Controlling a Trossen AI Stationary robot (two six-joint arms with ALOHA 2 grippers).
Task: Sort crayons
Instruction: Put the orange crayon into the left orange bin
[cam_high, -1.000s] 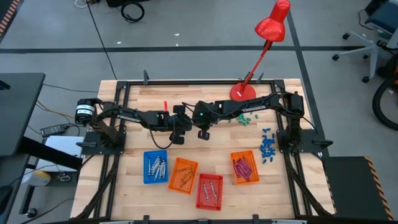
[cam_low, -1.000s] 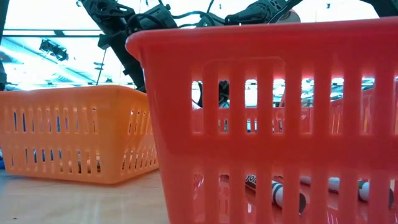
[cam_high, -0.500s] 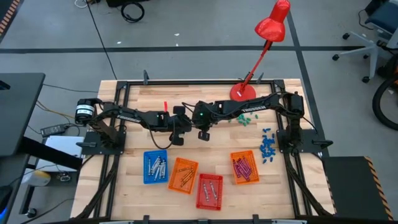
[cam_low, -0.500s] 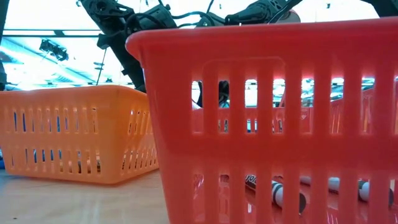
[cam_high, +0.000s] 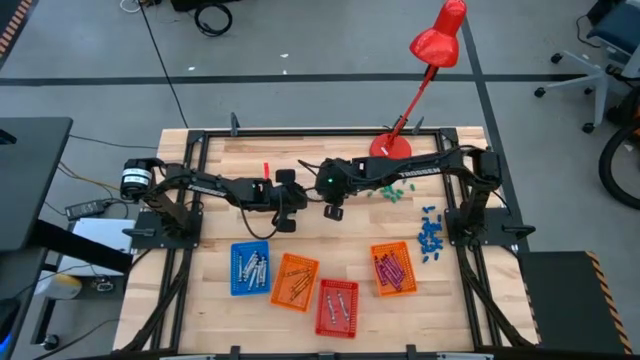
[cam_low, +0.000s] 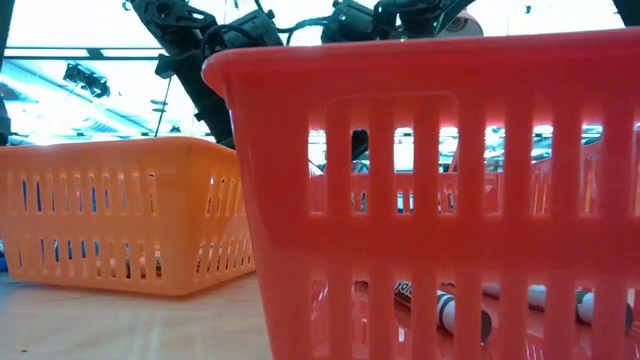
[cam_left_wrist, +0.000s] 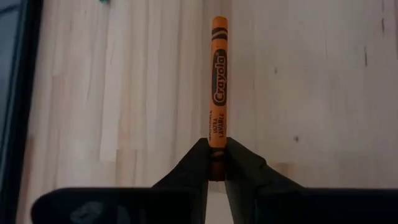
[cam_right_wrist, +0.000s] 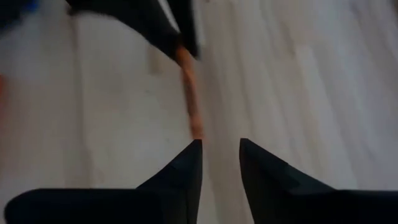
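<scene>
My left gripper (cam_high: 289, 218) is over the middle of the table, shut on an orange crayon (cam_left_wrist: 219, 81). My right gripper (cam_high: 332, 210) hovers just to its right, open and empty (cam_right_wrist: 219, 152). In the right wrist view the crayon (cam_right_wrist: 189, 99) sticks out from the left fingers (cam_right_wrist: 171, 28), and its free end is just ahead of one right fingertip. Sorted crayons lie in a blue tray (cam_high: 250, 268), an orange tray (cam_high: 295, 282), a red tray (cam_high: 337, 306) and a second orange tray (cam_high: 393, 268). One red crayon (cam_high: 267, 168) lies at the far side. My left gripper pinches the orange crayon by one end (cam_left_wrist: 217, 142) between its two fingertips. The crayon runs straight on from the fingers, along them, with nearly its whole length free. It is over bare wood; whether its free end touches the table I cannot tell.
Small teal bits (cam_high: 390, 190) and blue bits (cam_high: 430, 235) lie on the right half of the table. A red lamp stands on its base (cam_high: 390, 147) at the far edge. In the low view the red tray (cam_low: 430, 150) and orange tray (cam_low: 120, 215) fill the foreground.
My right gripper has drawn back a little from the left gripper, toward the table's far right, and its arm has risen. My left gripper has kept still with the orange crayon.
</scene>
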